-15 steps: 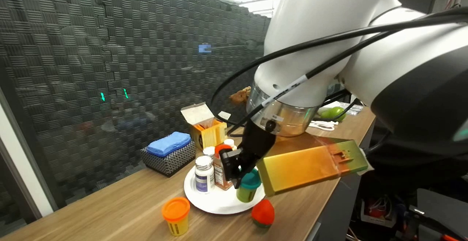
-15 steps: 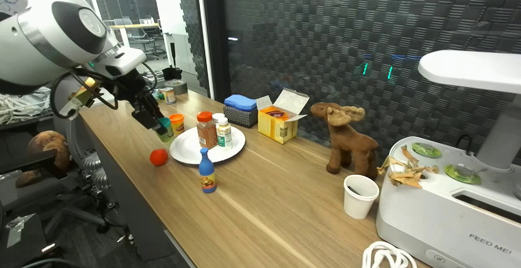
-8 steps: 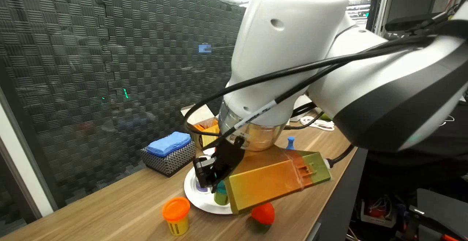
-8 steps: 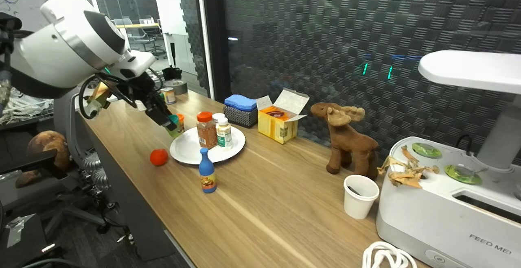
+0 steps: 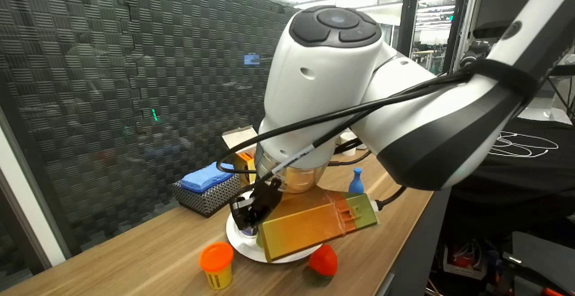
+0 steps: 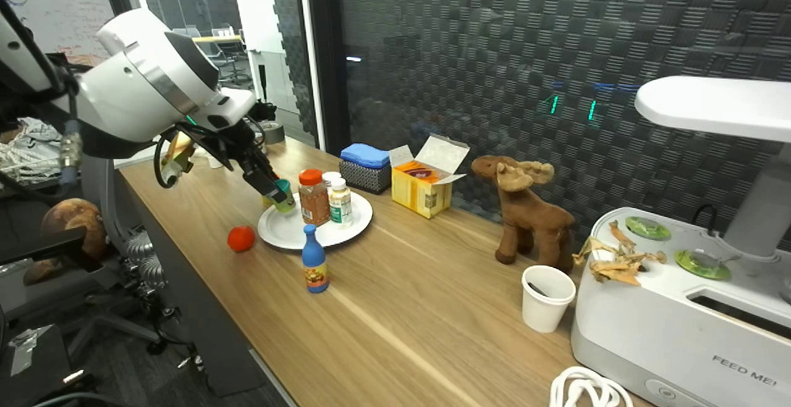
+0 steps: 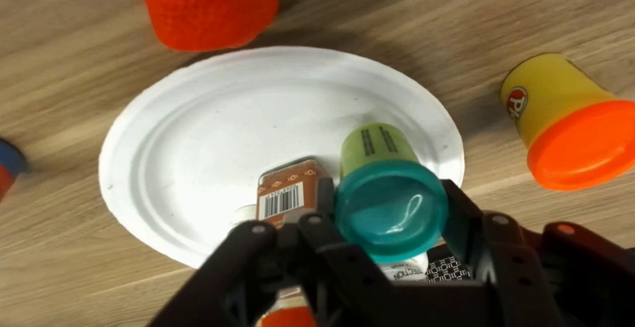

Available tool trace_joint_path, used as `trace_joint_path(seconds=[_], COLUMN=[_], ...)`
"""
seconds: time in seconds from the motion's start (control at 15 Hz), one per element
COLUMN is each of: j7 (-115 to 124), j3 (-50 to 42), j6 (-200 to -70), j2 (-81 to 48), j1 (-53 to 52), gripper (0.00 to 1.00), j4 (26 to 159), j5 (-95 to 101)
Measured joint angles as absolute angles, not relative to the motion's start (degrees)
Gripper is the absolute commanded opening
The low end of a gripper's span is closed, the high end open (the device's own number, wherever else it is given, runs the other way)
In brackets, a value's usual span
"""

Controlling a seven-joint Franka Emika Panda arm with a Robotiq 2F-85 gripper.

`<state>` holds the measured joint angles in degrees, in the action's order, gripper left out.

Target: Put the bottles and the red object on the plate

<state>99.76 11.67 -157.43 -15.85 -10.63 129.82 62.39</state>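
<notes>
In an exterior view the wood-grained table point(image 6: 383, 314) runs from near right to far left; a dark textured wall point(image 6: 432, 86) lines its far side, and another room point(image 6: 213, 55) shows at far left. Nearest are a white cable point(image 6: 579, 372) and a white cup point(image 6: 544, 308). Then comes the blue bottle point(image 6: 314, 265), upright on the table near the white plate point(image 6: 278, 234); the red object point(image 6: 241, 238) lies just left of the plate. On the plate stand the red-capped jar point(image 6: 314, 203) and white bottles point(image 6: 340, 209). In the wrist view the hand point(image 7: 389, 203) grips the teal-lidded green jar point(image 7: 378, 143) over the plate's right part; I cannot tell whether it touches down. The orange-lidded jar point(image 7: 553, 103) stands right of the plate there. Along the table's far side are a toy moose point(image 6: 525, 215), a yellow box point(image 6: 422, 196) and a patterned box point(image 6: 364, 176). In an exterior view an orange casing point(image 5: 310, 228) beside the hand hides much of the plate.
</notes>
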Motion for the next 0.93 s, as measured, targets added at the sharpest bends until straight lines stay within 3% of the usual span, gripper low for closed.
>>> trace_joint_path(seconds=[0.27, 0.33, 0.4, 0.6, 0.93], j7=[99.8, 99.7, 99.7, 99.3, 98.7], j3=[11.6, 11.6, 11.6, 11.8, 12.5], j6=[-156.4, -156.2, -156.1, -155.7, -155.6], j2=[-16.4, -16.5, -16.5, -16.6, -16.4], j1=[-10.6, -10.7, -10.7, -10.7, -10.9], gripper=[0.28, 0.59, 0.8, 0.99, 1.0], j4=[129.5, 129.5, 129.6, 129.7, 129.7], j5=[64.1, 64.2, 64.2, 64.2, 64.2])
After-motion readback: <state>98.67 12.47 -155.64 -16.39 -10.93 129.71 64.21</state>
